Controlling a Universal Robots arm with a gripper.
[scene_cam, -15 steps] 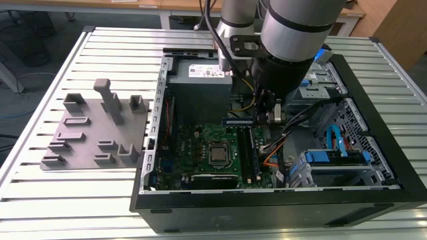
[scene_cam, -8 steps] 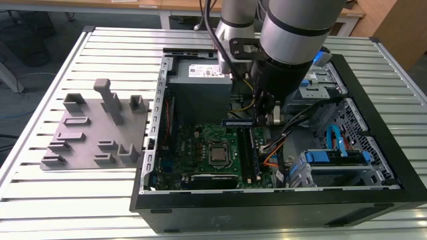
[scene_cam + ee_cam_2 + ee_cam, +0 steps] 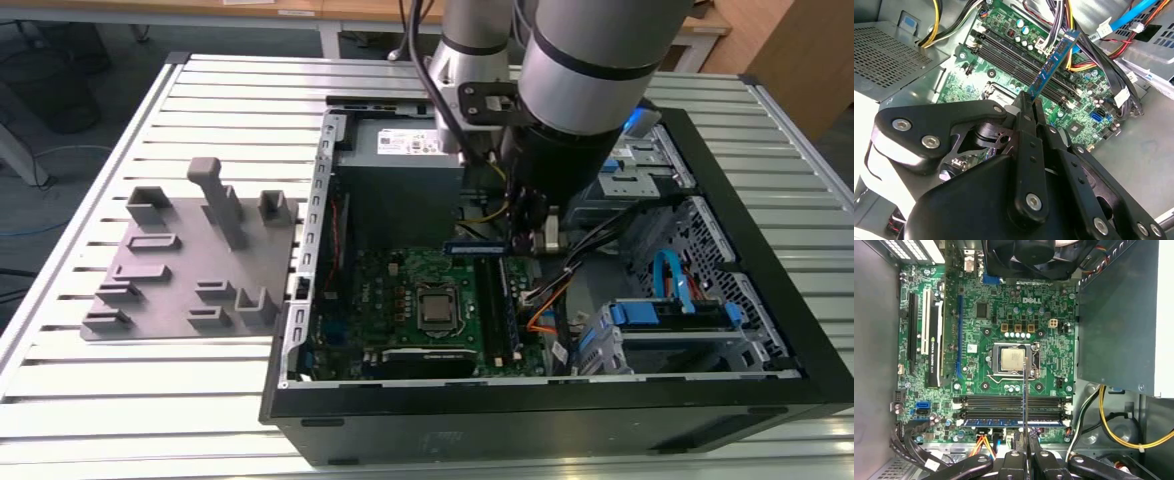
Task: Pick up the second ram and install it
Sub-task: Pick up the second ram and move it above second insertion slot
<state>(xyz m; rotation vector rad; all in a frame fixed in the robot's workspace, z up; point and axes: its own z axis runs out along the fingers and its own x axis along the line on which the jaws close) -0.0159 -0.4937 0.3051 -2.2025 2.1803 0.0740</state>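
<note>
Hanging over the memory slots (image 3: pixel 1004 52) at upper mid-frame, the second ram (image 3: pixel 1053 65) is clamped in the jaws and may be jammed askew.

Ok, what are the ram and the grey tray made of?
The ram looks like matte blue circuit board with small soldered parts along it. The grey tray is probably plastic, judging by its dull, uniform surface and blocky moulded slots; can't be sure.

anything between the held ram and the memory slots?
Nothing visible. The gripper holds the ram in open air over the board, crosswise to the empty memory slots. The cables lie beside the slots, not across them.
</note>
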